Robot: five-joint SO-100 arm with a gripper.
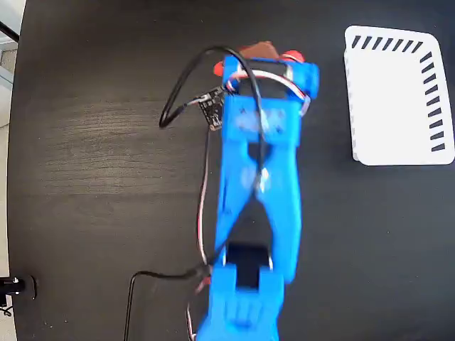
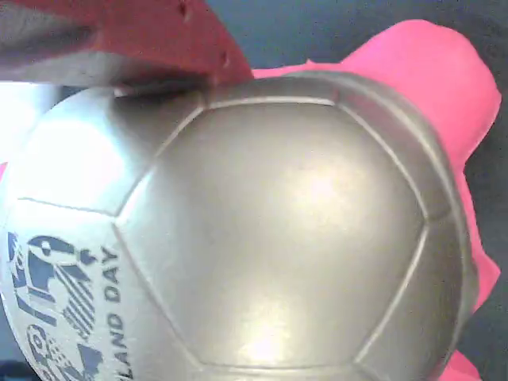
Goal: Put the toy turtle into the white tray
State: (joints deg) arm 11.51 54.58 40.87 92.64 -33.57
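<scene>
The toy turtle [image 2: 278, 230] fills the wrist view, its shiny gold-beige shell with a dark printed mark at lower left and a red flipper at the right. A red finger [image 2: 151, 40] lies against the shell's upper left edge. In the fixed view the blue arm covers most of the toy turtle [image 1: 291, 56]; only red bits show beside the gripper [image 1: 261, 58] at the top centre. How the jaws stand is hidden. The white tray [image 1: 394, 99], with dark slots along its top and right edges, lies to the right, apart from the arm.
The blue arm [image 1: 256, 192] reaches up from the bottom centre over a black table [image 1: 92, 142]. Black cables [image 1: 181, 92] loop left of the wrist. A small black part [image 1: 18, 286] sits at the table's lower left edge.
</scene>
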